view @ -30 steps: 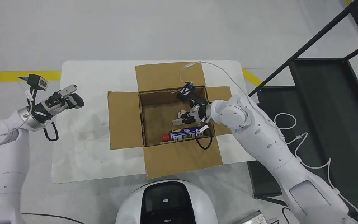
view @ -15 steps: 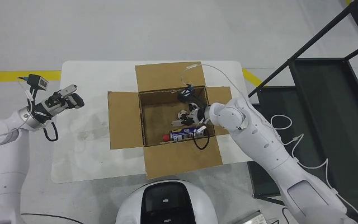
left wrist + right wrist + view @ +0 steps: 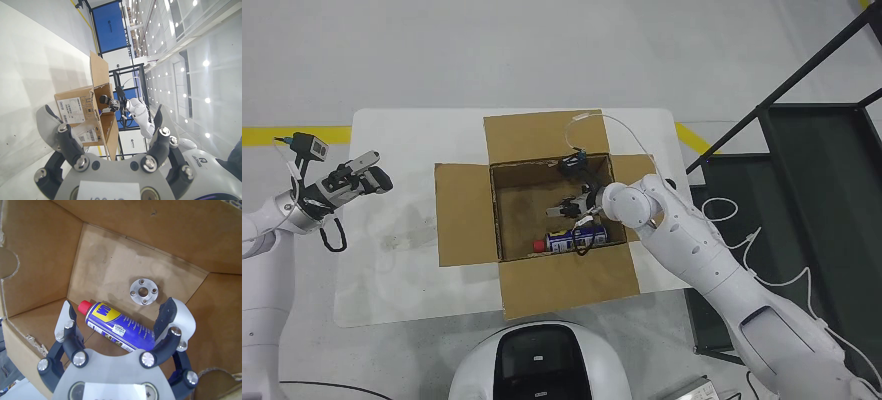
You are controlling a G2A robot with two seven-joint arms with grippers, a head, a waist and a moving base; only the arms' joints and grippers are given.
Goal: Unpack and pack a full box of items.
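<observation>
An open cardboard box (image 3: 464,214) sits mid-table with its flaps spread. On its floor lies a blue and yellow spray can (image 3: 121,326) with a red cap, also seen from above as the spray can (image 3: 575,239). Beside it rests a round metal flange (image 3: 144,291) with several holes. My right gripper (image 3: 121,311) hangs open inside the box, just above the can, one finger on each side of it. My right gripper (image 3: 567,209) sits over the box's right half. My left gripper (image 3: 370,172) stays open over the table's left edge, holding nothing.
The white table (image 3: 402,270) has bare room left of the box. A dark metal rack (image 3: 802,150) stands to the right of the table. The box walls (image 3: 37,256) close in around my right gripper.
My right arm has shifted left and slightly lower inside the box, bringing its gripper nearer the can. The left arm has not moved.
</observation>
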